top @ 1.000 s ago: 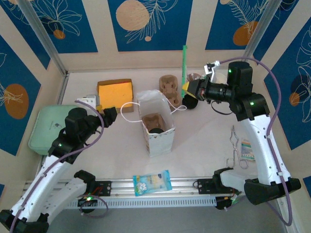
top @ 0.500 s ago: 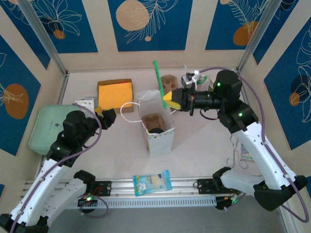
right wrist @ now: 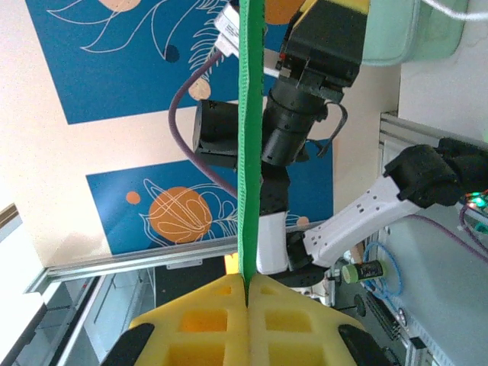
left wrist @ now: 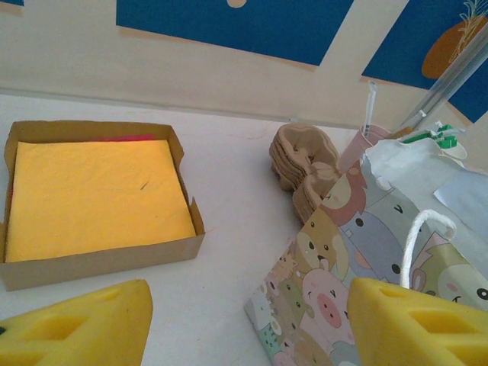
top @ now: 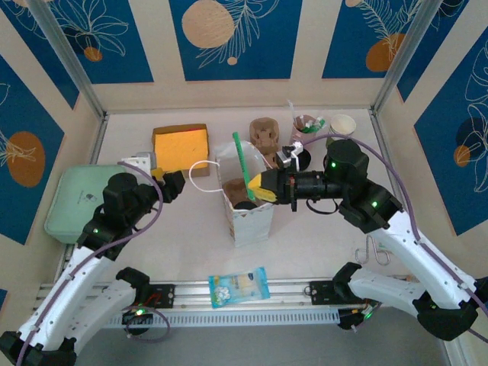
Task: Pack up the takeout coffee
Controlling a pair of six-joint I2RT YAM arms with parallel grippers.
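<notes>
- Where the table's near edge runs in front of the bag (top: 252, 221), a snack packet (top: 239, 286) is seen lying flat, well apart from the bag and untouched.
- To the left of the bag, the left gripper (top: 169, 183) is found where it was a second ago, just beside the white cord handle (top: 200, 169). Its jaws are held apart and nothing is gripped between them.
- Over the mouth of the bag, the right gripper (top: 263, 185) has been brought in from behind and to the right of the bag. Its jaws are closed on a green straw (top: 242, 162), which is pinched between the yellow pads (right wrist: 198, 313) and slants up above the opening.
- Inside the bag, a brown cup carrier (top: 236, 187) is seen with something dark and round beside it; what that is cannot be told.
- Just behind the bag a stack of spare carriers (top: 264, 133) is left standing, and behind and to the left an open box (top: 180, 145) with a yellow sheet in it.
- Farthest behind and to the right of the bag, a spare pale cup (top: 342, 122) stands near a pink cup (top: 305, 124), well apart from the bag.
- The straw is judged close to being dropped in. The coffee itself is judged already packed, so that step is done.
</notes>
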